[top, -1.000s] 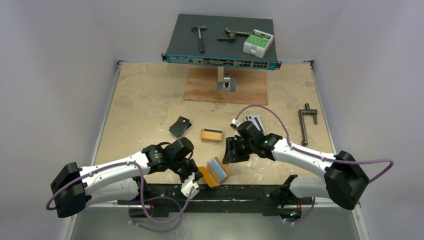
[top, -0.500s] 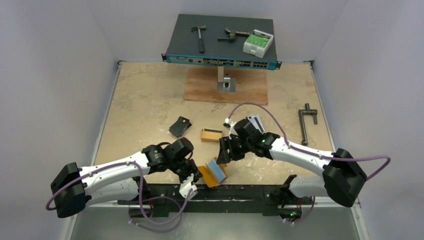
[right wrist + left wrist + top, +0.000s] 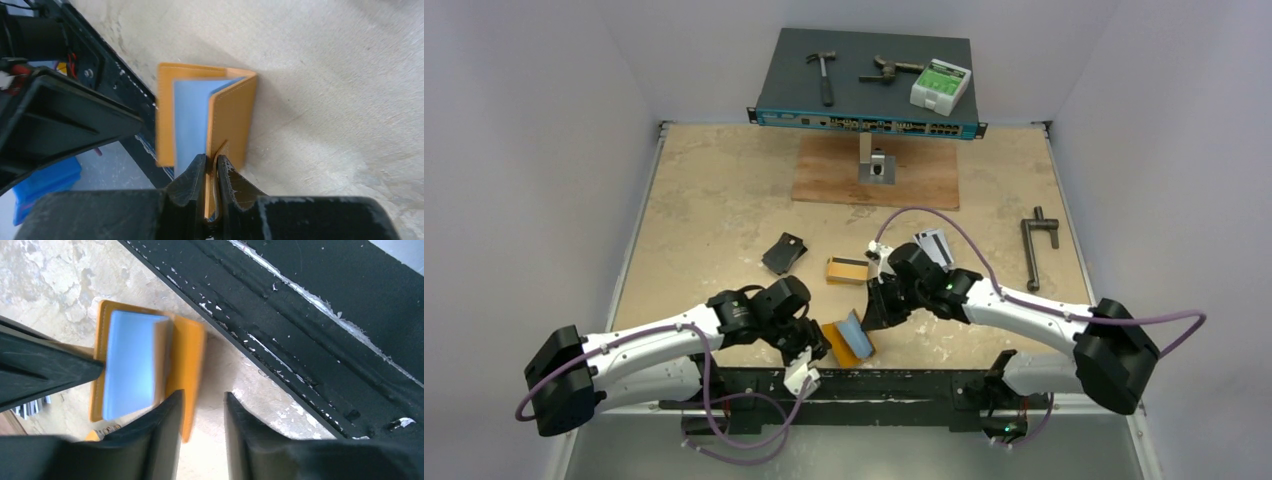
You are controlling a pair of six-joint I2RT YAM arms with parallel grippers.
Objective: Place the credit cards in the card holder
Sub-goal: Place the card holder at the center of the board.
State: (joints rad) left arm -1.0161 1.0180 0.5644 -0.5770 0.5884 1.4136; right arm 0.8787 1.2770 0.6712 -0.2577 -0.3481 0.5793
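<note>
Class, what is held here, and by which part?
The right gripper pinches the card holder by the edge of one orange cover; the left gripper holds nothing.

Orange card holder (image 3: 849, 340) sits half open, bluish sleeves showing; a yellow-orange card (image 3: 847, 270) and silver cards (image 3: 934, 243) lie beyond it.

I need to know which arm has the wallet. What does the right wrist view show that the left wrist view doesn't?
Only the right wrist view: the right gripper pinched shut on one flap of the orange leather-like bifold card holder. Only the left wrist view: the left gripper, jaws apart with nothing between them, close to the holder's edge, and a black rail. Both: the holder open, showing its bluish sleeves.
</note>
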